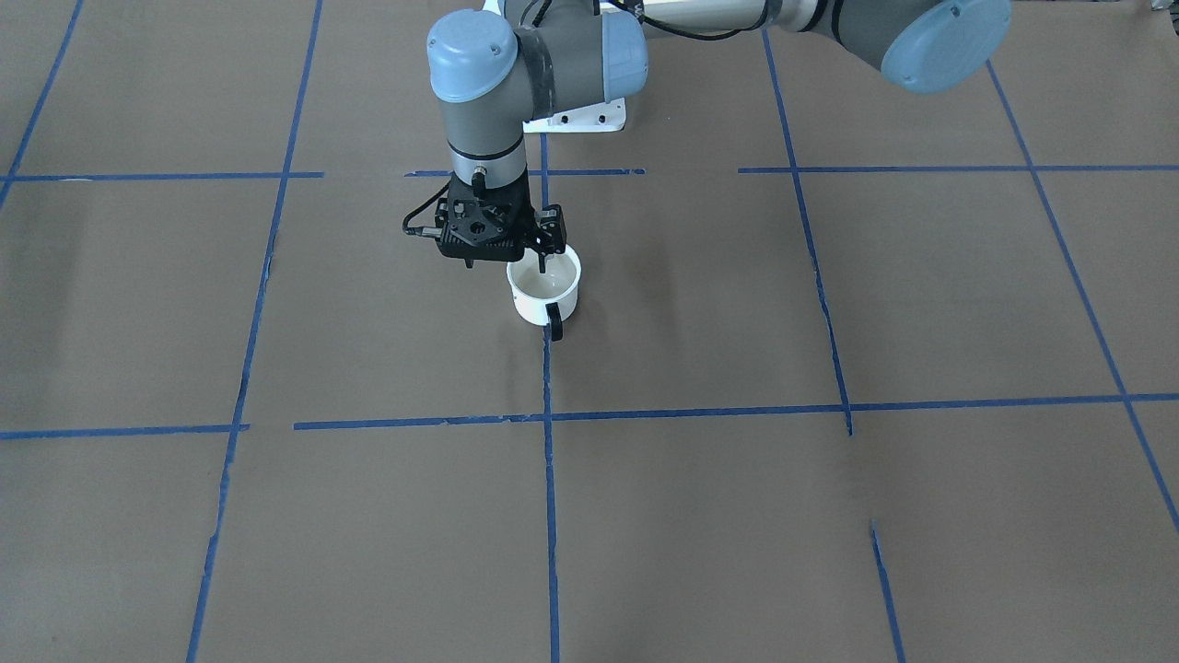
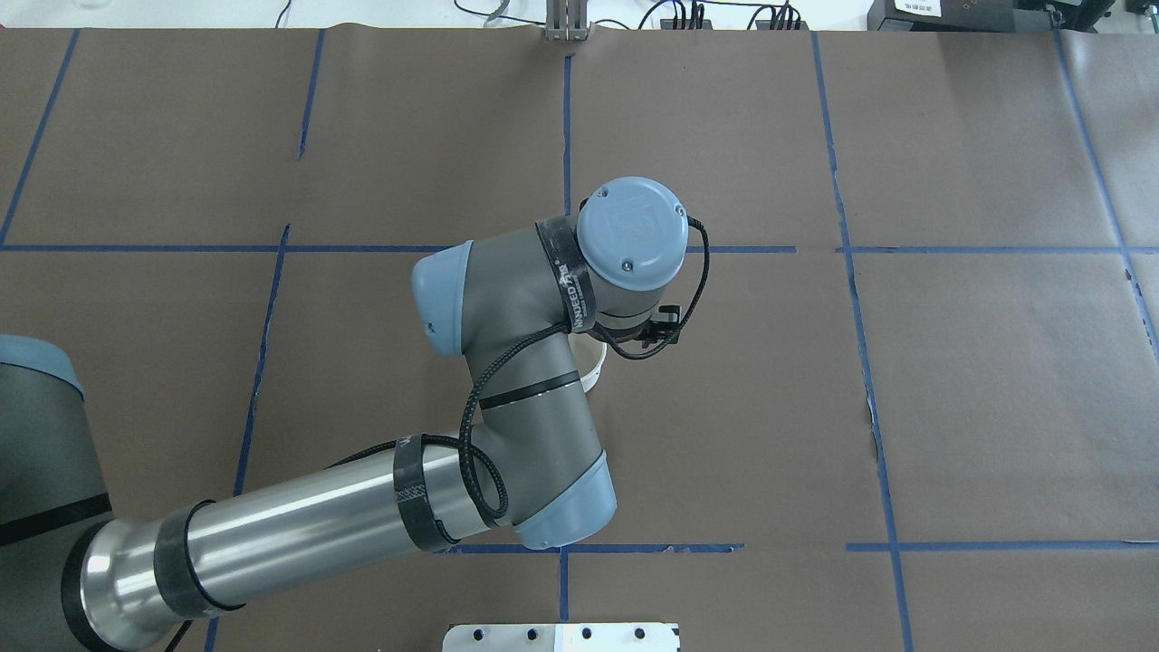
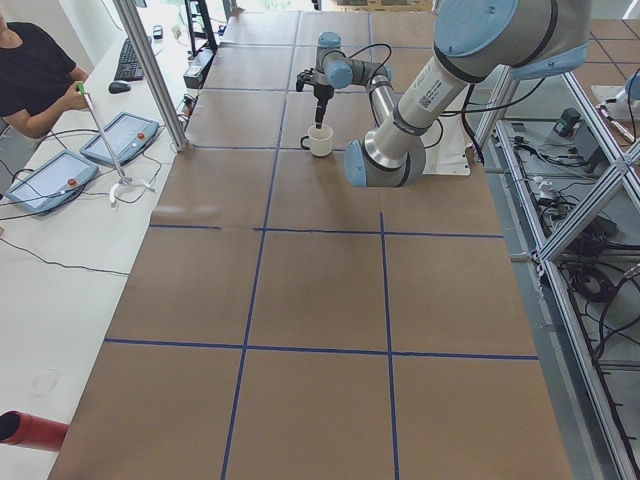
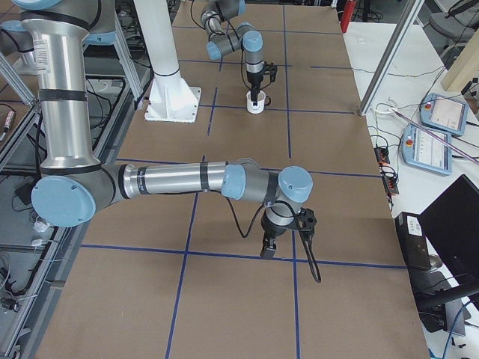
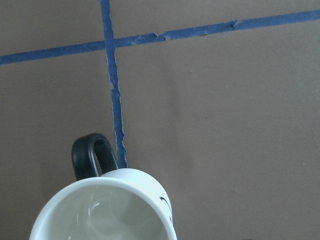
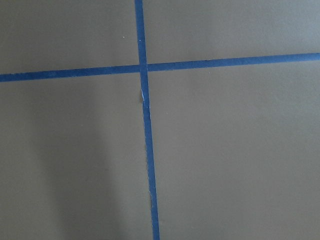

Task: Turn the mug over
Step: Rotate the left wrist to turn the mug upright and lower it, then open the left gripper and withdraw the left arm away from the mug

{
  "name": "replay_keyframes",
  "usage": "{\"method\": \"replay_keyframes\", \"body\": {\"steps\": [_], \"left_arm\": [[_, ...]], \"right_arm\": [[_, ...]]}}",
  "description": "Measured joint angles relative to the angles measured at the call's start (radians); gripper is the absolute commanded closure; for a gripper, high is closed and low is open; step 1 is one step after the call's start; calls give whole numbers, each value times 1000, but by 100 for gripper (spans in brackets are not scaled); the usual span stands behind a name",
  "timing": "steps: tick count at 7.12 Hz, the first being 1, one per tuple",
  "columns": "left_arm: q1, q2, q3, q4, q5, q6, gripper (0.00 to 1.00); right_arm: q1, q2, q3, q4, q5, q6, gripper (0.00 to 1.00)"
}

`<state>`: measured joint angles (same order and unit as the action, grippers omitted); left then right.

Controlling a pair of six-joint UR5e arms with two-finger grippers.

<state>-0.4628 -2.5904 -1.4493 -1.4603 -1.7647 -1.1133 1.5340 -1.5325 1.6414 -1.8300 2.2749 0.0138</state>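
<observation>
Mug [image 1: 532,302] stands mouth up. Left claw [image 1: 545,253] at rim, one finger inside; open, not gripping. Flip maybe done, maybe not.

Left gripper [image 1: 543,258] points down (right gripper [image 4: 268,253] too)

A black strap [image 2: 570,285] wrapped round the wrist joint of the left arm [image 2: 534,398] carries a line of white capitals in the overhead view, too blurred to spell out with confidence. The round blue cap [image 2: 632,234] just right of it bears a faint embossed emblem that is not legible. The mug [image 5: 107,210] shows a short black drawn stroke on its right side, no letter or number. Nothing else can be read
</observation>
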Motion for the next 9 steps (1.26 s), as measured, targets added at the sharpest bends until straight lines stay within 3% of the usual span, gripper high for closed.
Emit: {"method": "replay_keyframes", "body": {"steps": [2,5,7,9], "left_arm": [[-72,93,-166,29,-10,129,0],[-224,266,-367,30,-115,305,0],[-343,367,-420,25,-182,506,0],[-492,475,-410,4,-284,696,0]], "right_arm": [[0,0,0,0,0,0,0],[0,0,0,0,0,0,0],[0,0,0,0,0,0,0],[0,0,0,0,0,0,0]]}}
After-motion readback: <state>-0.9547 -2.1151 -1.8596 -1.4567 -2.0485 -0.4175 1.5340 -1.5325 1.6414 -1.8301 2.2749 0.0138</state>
